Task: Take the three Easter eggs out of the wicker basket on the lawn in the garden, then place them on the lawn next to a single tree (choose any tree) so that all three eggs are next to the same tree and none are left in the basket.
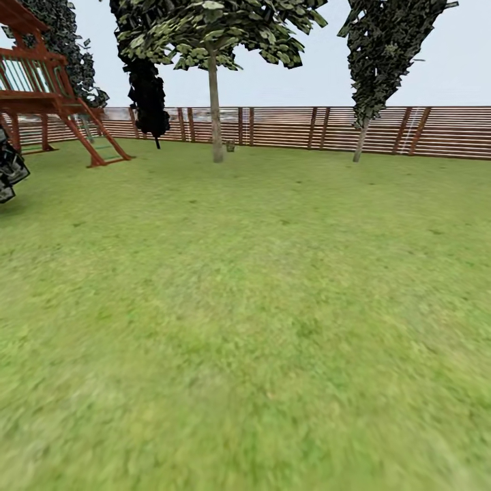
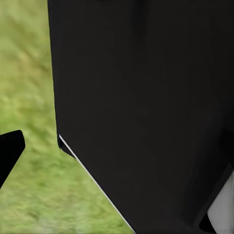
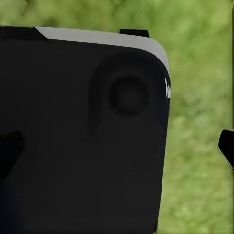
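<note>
The lawn [image 1: 259,307] stretches away from me to a slatted wooden fence [image 1: 307,127]. A tree [image 1: 215,116] with a pale, straight trunk stands far off near the fence. Beside its foot sits a small greyish object [image 1: 230,145], too distant to tell whether it is the wicker basket. The Easter eggs are out of view. My left gripper [image 2: 117,170] hangs open over grass beside a black part of my body, with one black fingertip [image 2: 9,152] at the picture's edge. My right gripper [image 3: 117,151] is open too, with a fingertip [image 3: 227,146] at the edge and nothing held.
A red wooden play frame [image 1: 48,88] with a ladder stands at the far left. Slim dark trees [image 1: 382,61] [image 1: 146,88] grow along the fence. A dark leafy clump [image 1: 8,170] pokes in at the left edge. Open grass lies between me and the fence.
</note>
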Robot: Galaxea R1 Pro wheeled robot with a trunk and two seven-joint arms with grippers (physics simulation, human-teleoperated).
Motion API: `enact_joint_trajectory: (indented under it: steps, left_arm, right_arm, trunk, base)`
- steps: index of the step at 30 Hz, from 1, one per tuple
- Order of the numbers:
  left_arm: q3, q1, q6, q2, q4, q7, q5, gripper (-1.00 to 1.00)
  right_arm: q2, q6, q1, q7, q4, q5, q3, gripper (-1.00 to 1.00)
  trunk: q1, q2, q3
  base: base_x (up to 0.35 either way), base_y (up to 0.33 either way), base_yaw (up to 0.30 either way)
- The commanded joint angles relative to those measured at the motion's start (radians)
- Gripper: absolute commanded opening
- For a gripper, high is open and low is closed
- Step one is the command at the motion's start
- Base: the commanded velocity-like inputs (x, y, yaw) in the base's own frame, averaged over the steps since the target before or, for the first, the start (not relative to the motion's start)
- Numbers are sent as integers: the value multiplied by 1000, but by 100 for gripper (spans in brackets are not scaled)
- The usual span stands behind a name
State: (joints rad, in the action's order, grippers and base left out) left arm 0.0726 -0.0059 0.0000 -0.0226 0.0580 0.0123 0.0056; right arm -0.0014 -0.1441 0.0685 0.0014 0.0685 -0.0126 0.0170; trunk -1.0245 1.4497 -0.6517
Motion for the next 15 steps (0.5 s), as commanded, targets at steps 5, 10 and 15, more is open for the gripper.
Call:
enact_joint_trajectory:
  steps: [5,10,15]
  left_arm:
    - [7,0,0,0,0,1,1,100]
    - [7,0,0,0,0,1,1,100]
    - [7,0,0,0,0,1,1,100]
  right_arm:
    - [0,-2,1,0,-1,-1,2,100]
    - [0,-2,1,0,-1,-1,3,100]
    - [0,-2,1,0,-1,-1,3,100]
  trunk:
    - [-1,0,-1]
    - [-1,0,-1]
    - [-1,0,-1]
  base:
    - [333,0,0]
    - [333,0,0]
    - [333,0,0]
